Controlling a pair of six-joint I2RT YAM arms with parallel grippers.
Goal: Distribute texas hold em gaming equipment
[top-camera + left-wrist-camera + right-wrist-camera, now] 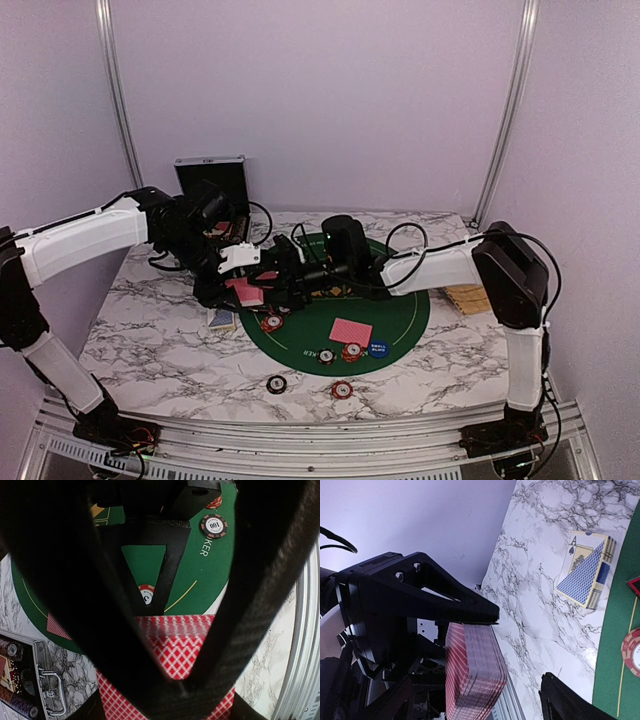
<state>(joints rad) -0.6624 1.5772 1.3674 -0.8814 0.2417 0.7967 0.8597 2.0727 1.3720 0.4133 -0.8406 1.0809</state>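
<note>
Dealing looks partly done, judging from how things lie.

Top view: a round green felt mat sits on a white grey-veined marble tabletop. One pink-red diamond-backed card lies face down on the felt. Red-orange striped chips and a blue marker disc are near it, and two more chips sit on the marble by the near edge. Left gripper and right gripper meet over the mat's left rim. Pale lilac walls, aluminium corner posts, black metal-edged case at the back.

Left wrist view: jaws clamped on the thick red-backed deck. Most cards undealt, I judge.

Right wrist view: own jaws wide apart, nothing held, deck just ahead. A blue-backed card box lies on the marble.
</note>
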